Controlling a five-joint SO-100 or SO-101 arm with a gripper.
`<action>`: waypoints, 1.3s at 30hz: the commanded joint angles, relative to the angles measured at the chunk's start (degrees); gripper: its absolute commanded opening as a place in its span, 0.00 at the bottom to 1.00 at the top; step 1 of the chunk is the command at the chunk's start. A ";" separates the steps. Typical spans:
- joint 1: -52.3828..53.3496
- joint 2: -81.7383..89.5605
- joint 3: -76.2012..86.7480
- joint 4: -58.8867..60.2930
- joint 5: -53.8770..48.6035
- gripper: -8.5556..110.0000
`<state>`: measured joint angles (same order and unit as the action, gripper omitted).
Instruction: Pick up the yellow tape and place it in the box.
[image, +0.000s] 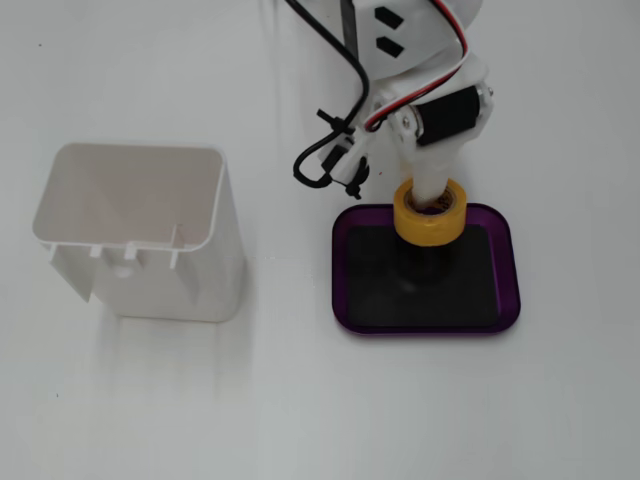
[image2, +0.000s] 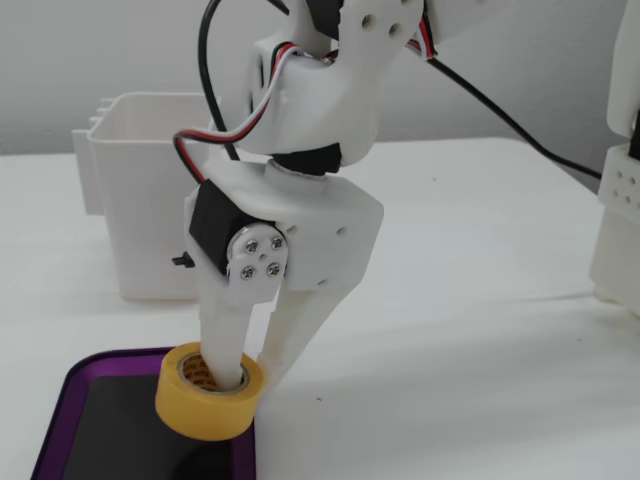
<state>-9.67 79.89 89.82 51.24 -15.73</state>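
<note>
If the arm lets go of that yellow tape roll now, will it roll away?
Probably not: the yellow tape hangs flat, hole upward, above the purple box, so it should land on its face. It looks stiff, keeping its ring shape with one gripper finger through its hole. Likely light.

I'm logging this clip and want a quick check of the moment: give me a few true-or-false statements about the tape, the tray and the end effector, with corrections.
1. The yellow tape is over the purple box. True.
2. One finger of the end effector goes through the tape's centre hole. True.
3. The tape lies inside the white bin. False: it is at the purple box, held by the end effector.
4. The box's inner bottom is white. False: it is black.
5. In the fixed view from above, the white bin stands to the right of the box. False: it stands to the left.
</note>
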 joint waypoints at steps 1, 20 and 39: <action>-0.26 -0.70 -2.46 -2.90 0.00 0.07; -0.35 6.42 -9.32 10.99 0.70 0.17; 6.15 64.95 -1.14 37.00 7.12 0.17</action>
<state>-6.59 135.97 82.35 88.15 -9.32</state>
